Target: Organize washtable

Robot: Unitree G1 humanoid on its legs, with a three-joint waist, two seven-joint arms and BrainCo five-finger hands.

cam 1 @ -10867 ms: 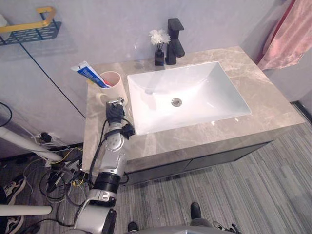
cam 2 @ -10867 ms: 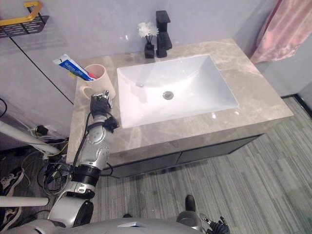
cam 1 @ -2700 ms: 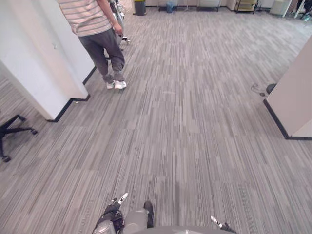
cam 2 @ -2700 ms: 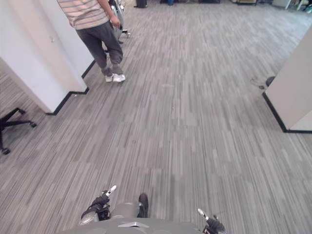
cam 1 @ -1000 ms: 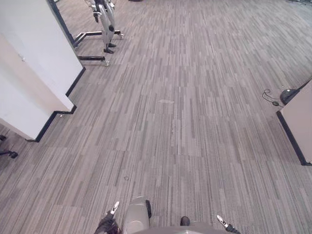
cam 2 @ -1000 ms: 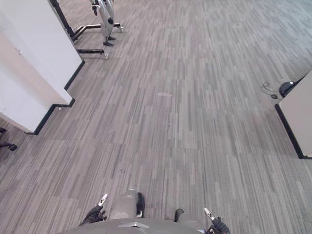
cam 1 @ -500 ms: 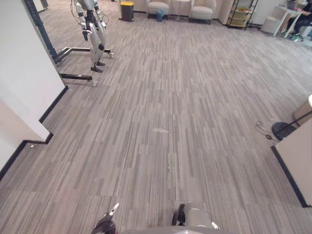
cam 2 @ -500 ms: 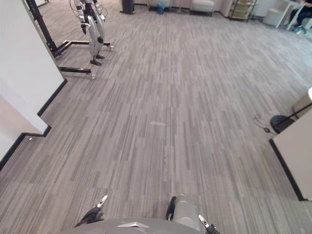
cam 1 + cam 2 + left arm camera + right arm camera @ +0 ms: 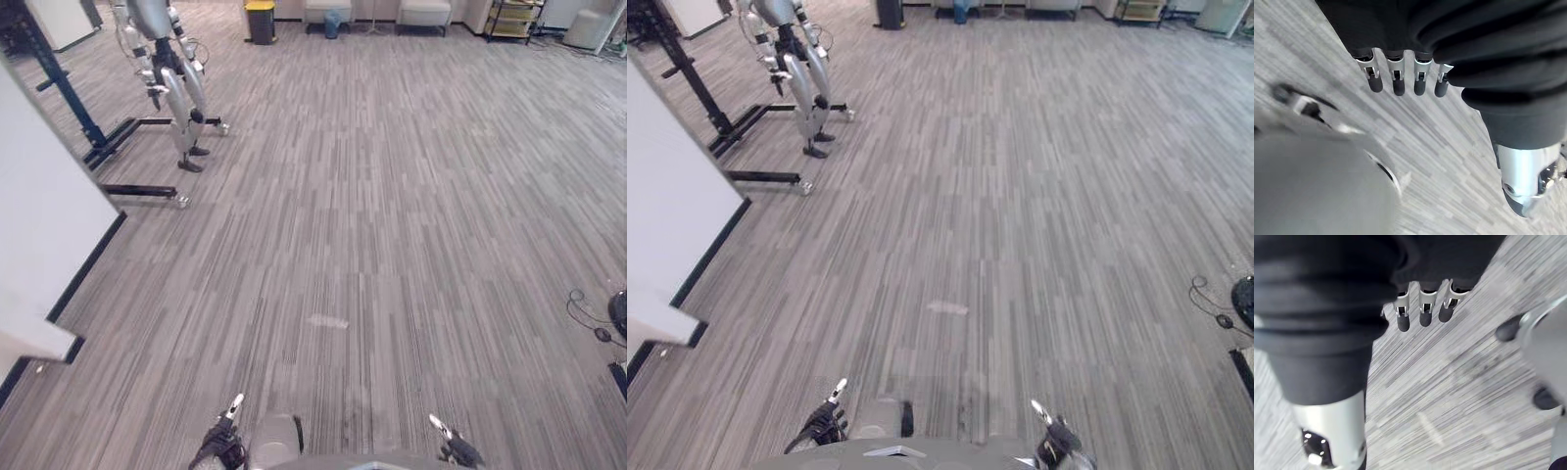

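Since the fingers of the left hand hang straight and slightly apart with nothing between them and the thumb, and the fingers of the right hand hang the same way, both hands are empty. Each is down at the robot's side, at the near edge of the scene. Beneath and ahead of them lies striped grey floor, open all the way to the far end. At the far left another humanoid robot hangs on a dark stand, a white partition closes off the near left, and a bin with a yellow lid sits far off.

Where the washtable stands I cannot tell from here. My reading is that no tidying step is in hand — this looks like travel between places. The next move calls for bringing the washtable in front of the robot and within reach before either hand lifts.
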